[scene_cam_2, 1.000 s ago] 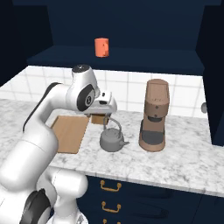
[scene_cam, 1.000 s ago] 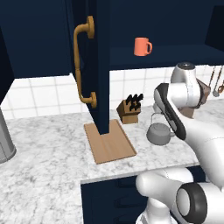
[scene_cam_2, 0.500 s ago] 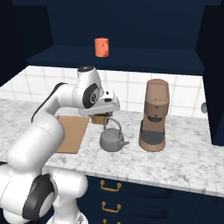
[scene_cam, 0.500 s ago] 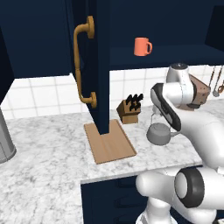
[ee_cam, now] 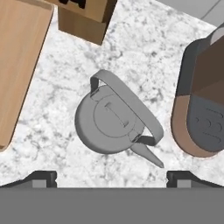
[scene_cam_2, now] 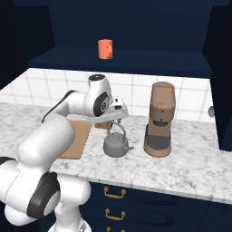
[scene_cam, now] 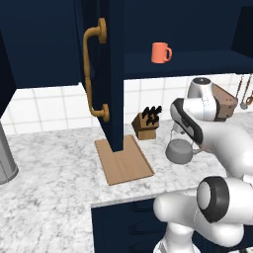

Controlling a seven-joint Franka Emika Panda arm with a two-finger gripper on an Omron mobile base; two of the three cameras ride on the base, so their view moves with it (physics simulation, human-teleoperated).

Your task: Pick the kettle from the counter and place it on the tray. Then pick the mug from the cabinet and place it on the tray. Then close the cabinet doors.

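**Clerk:** Item one, the kettle?

**Operator:** I log the kettle (ee_cam: 109, 120) as small, squat, round, grey metal, with a thin arched handle standing over the lid and a short spout. It sits upright on the counter (scene_cam: 59, 173), white-and-grey marbled stone, between the tray (scene_cam: 123, 160) and the coffee machine (scene_cam_2: 159, 120).

**Clerk:** The claw?

**Operator:** My gripper (ee_cam: 111, 177) hangs directly above the kettle with the jaws spread wide, a fingertip (ee_cam: 41, 177) on each side of the hand view. It holds nothing and touches nothing.

**Clerk:** Item two, the tray?

**Operator:** A flat light-brown wooden board, bare, lying on the counter just beside the kettle.

**Clerk:** Neighbouring items?

**Operator:** A small wooden knife block (scene_cam: 147, 123) with dark handles stands behind the kettle, near the tiled wall. The brown coffee machine stands close on the kettle's other side, on the spout side. A large grey cylinder (scene_cam: 5, 160) sits well apart at the far end of the counter.

**Clerk:** Upper level?

**Operator:** The mug (scene_cam: 160, 52), orange-red with a loop handle, stands on the shelf of the open cabinet (scene_cam_2: 122, 59). One cabinet door (scene_cam: 111, 74), dark navy with a curved brass handle (scene_cam: 91, 74), hangs open; in the left base view its lower edge covers the tray's far end.
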